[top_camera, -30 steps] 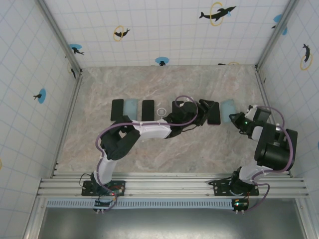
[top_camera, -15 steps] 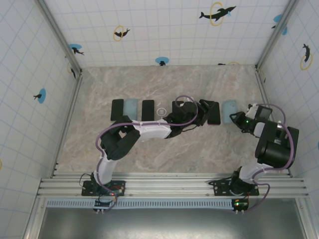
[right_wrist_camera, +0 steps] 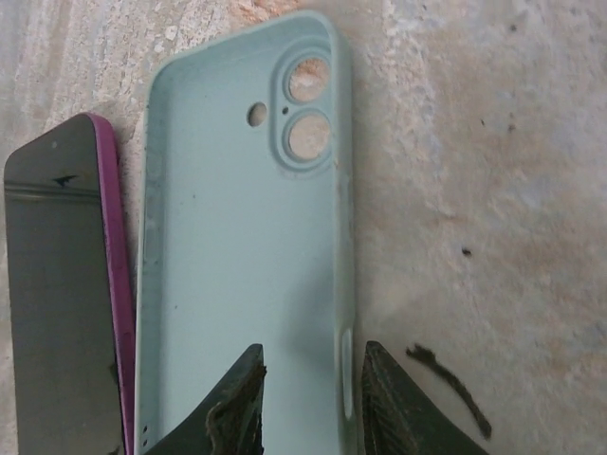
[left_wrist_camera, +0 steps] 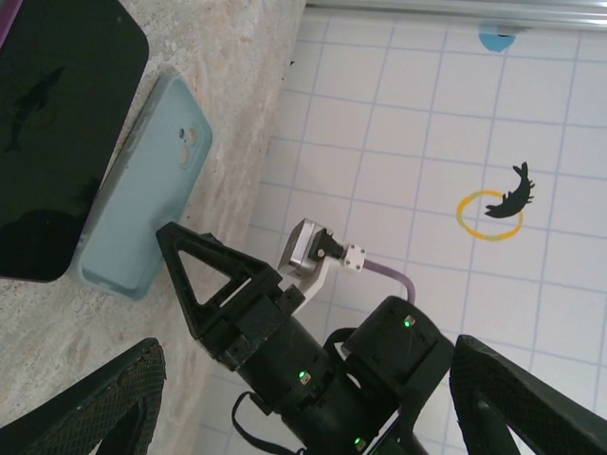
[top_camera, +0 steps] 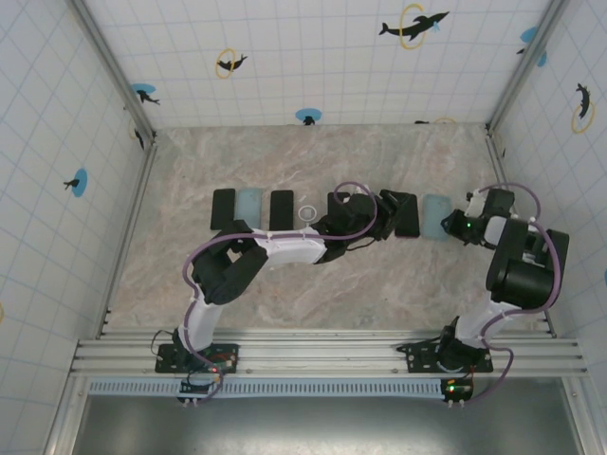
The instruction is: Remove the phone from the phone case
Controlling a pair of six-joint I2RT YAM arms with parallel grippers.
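Empty pale-blue silicone phone case (right_wrist_camera: 237,237) stretches toward twelve o'clock from the right tool (right_wrist_camera: 308,384), narrowly parted astride its rim.

Two robot arms over a marbled table (top_camera: 237,284): right of the white ring (top_camera: 307,212), the left gripper (top_camera: 389,207) hangs beside a dark phone (top_camera: 407,220); farther right of the ring a pale blue phone case (top_camera: 434,216) lies flat, with the right gripper (top_camera: 460,226) farthest out.
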